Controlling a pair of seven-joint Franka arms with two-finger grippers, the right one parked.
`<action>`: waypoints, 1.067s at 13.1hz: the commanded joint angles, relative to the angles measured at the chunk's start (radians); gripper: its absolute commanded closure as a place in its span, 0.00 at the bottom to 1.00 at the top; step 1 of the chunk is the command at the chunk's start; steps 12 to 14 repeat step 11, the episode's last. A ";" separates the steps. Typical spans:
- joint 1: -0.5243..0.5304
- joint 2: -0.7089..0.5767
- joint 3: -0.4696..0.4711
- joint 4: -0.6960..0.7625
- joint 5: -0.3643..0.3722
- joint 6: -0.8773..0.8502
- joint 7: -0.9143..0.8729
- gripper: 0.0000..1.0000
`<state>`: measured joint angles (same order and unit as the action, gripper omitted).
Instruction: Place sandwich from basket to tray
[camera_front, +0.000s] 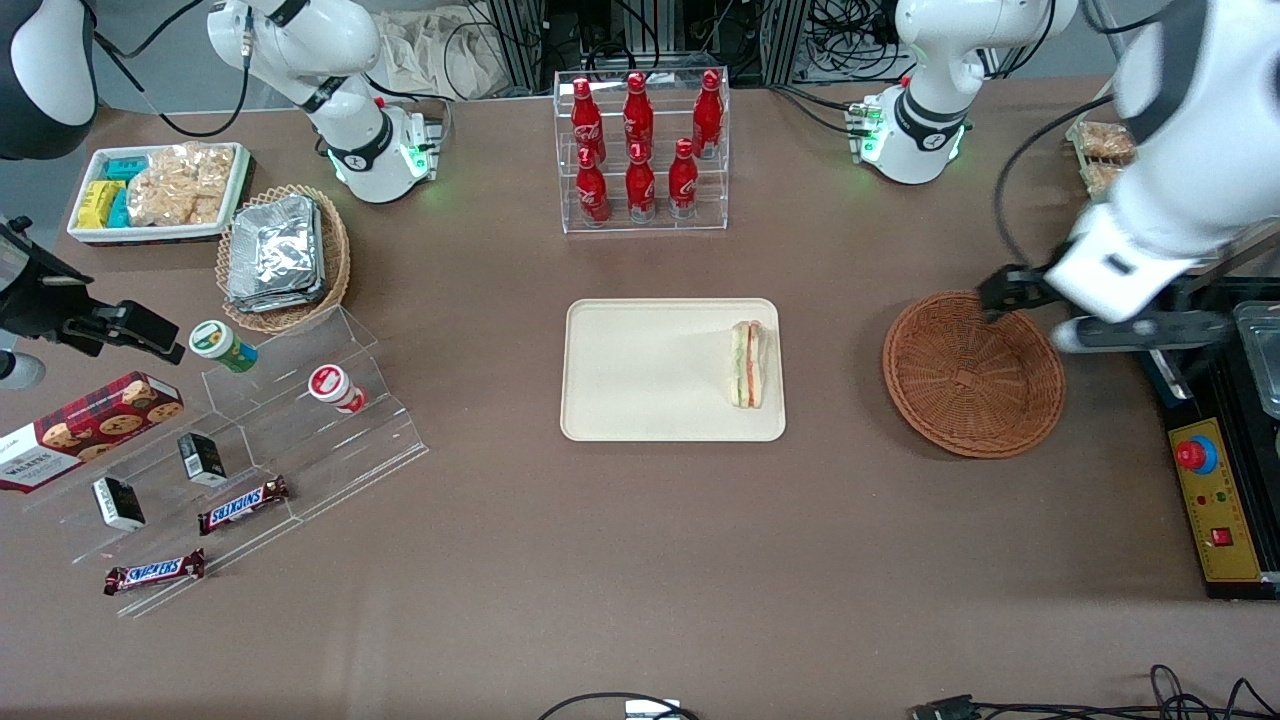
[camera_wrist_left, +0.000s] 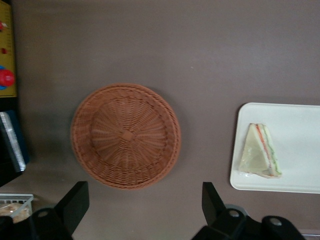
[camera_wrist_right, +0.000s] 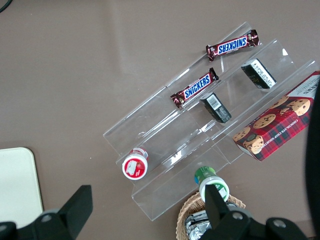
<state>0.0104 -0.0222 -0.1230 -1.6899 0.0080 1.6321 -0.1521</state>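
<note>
A: Where does your sandwich (camera_front: 747, 364) sit?

B: It lies on the cream tray (camera_front: 640, 400) at mid-surface, along the tray's edge nearest the working arm's end, its green and red filling showing. The wrist view gives you the wedge (camera_wrist_left: 260, 152) flat on the tray (camera_wrist_left: 300, 125), close to the rim.

A: And the basket?

B: Your reddish-brown wicker basket (camera_front: 973, 374) stands on the brown surface (camera_front: 640, 560) well apart from the tray, toward the working arm's end. Nothing lies in it (camera_wrist_left: 126, 135).

A: The gripper?

B: You have the left gripper (camera_front: 1010, 293) hanging above the basket's rim, on the side farther from the front camera. Its fingers (camera_wrist_left: 74, 204) are spread wide and hold nothing.
</note>
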 joint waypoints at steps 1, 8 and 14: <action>-0.029 -0.051 0.032 -0.024 -0.014 -0.024 0.008 0.00; -0.021 -0.048 0.052 -0.014 -0.013 -0.026 0.002 0.00; -0.021 -0.047 0.054 -0.013 -0.013 -0.032 -0.001 0.00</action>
